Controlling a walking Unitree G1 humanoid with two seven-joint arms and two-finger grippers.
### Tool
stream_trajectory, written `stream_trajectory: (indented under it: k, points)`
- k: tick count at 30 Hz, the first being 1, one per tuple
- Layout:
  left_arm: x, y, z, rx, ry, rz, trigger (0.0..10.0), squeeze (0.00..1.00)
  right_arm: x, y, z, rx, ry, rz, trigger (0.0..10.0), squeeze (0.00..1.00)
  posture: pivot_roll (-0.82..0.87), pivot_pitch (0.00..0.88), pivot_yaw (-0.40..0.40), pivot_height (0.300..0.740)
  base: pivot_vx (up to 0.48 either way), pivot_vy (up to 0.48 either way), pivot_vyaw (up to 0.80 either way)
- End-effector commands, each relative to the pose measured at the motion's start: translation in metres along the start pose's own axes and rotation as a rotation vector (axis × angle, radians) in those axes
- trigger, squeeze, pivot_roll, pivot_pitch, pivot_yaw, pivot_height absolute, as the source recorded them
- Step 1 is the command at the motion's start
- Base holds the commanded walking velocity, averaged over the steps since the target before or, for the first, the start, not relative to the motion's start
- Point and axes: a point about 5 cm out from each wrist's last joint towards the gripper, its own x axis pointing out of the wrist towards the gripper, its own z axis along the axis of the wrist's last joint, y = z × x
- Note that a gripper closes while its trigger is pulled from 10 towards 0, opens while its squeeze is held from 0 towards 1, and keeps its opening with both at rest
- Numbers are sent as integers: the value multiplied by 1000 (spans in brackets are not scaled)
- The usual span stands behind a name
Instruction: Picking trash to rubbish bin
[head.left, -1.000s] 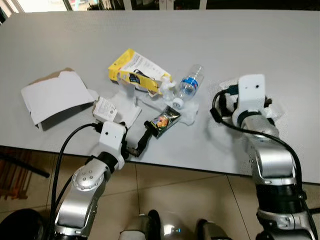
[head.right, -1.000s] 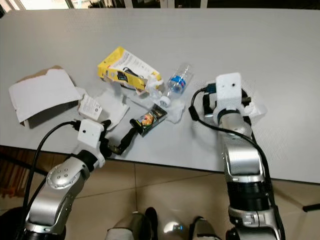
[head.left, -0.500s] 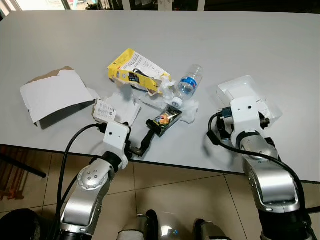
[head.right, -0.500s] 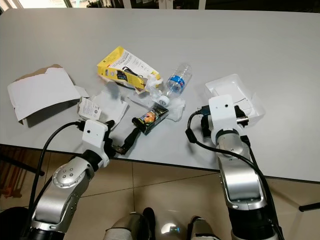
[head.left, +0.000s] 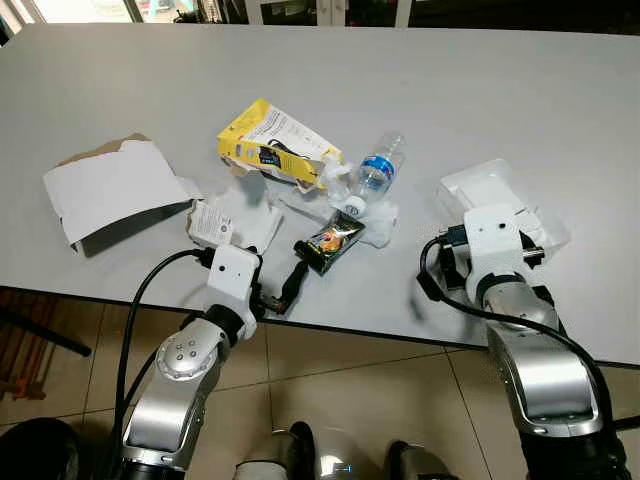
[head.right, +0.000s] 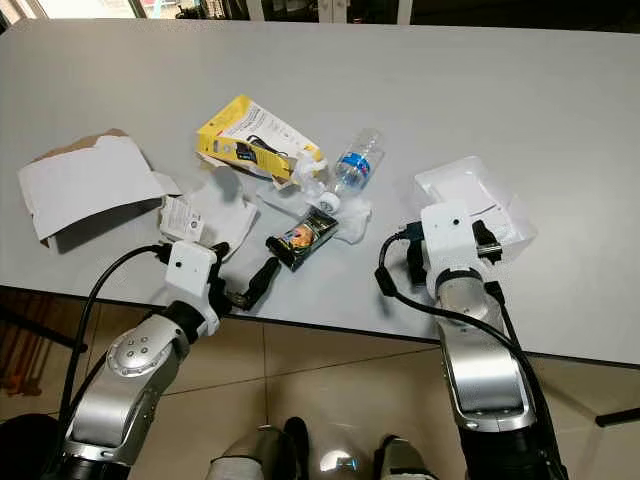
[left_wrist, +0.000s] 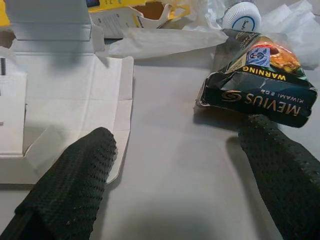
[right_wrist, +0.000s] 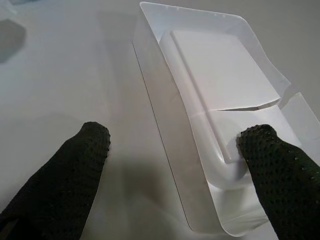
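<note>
Right tool (right_wrist: 172, 172): has drawn back toward the tabletop (head.left: 560, 90) edge; fingers wide apart, straddling the near wall of the clear plastic clamshell tray (head.left: 505, 192) at four o'clock, gripping nothing. Left tool (left_wrist: 177, 170): open, empty, just short of the crumpled dark cigarette pack (head.left: 333, 241). Neither pick begun.

On the counter (head.left: 520, 100): torn cardboard box (head.left: 105, 190) far left; cigarette pack (head.left: 333, 241) centre, water bottle (head.left: 376, 172) behind it; plastic tray (head.left: 495, 195) right.
</note>
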Motion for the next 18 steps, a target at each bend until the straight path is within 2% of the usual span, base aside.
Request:
stream_trajectory:
  k: [1,2,3,4,5,6,7,8,9,11,18]
  points:
    - [-1,3,-3,11,12,13,10000,0,1,4,-18,-2,84,13,4275,0,5,211,78,740,0,0,0]
    - [-1,3,-3,11,12,13,10000,0,1,4,-18,2,85,14,1569,0,5,211,78,740,0,0,0]
    - [-1,3,-3,11,12,13,10000,0,1,4,-18,2,85,14,1569,0,5,211,78,740,0,0,0]
    - [-1,3,-3,12,13,11,10000,0,1,6,-19,6,90,18,745,0,7,211,76,740,0,0,0]
    - [-1,3,-3,12,13,10,10000,0,1,6,-20,6,92,20,2392,0,7,211,76,740,0,0,0]
    - [-2,2,-3,13,14,10,10000,0,1,6,-20,2,91,18,7020,0,7,211,76,740,0,0,0]
    - [-2,2,-3,14,15,9,10000,0,1,6,-19,-5,84,14,8667,0,7,211,76,740,0,0,0]
    - [-2,2,-4,14,16,9,10000,0,1,5,-18,-11,79,11,8667,0,7,211,76,740,0,0,0]
    - [-2,2,-3,14,16,10,10000,0,1,3,-15,-38,59,-2,10000,0,7,211,76,740,0,0,0]
    - [-2,3,-4,14,17,12,10000,0,2,-2,-10,-79,27,-26,10000,0,8,210,77,740,0,0,0]
    - [-2,3,-3,15,15,10,10000,0,4,-10,-7,-100,4,-68,10000,0,8,210,77,740,0,0,0]
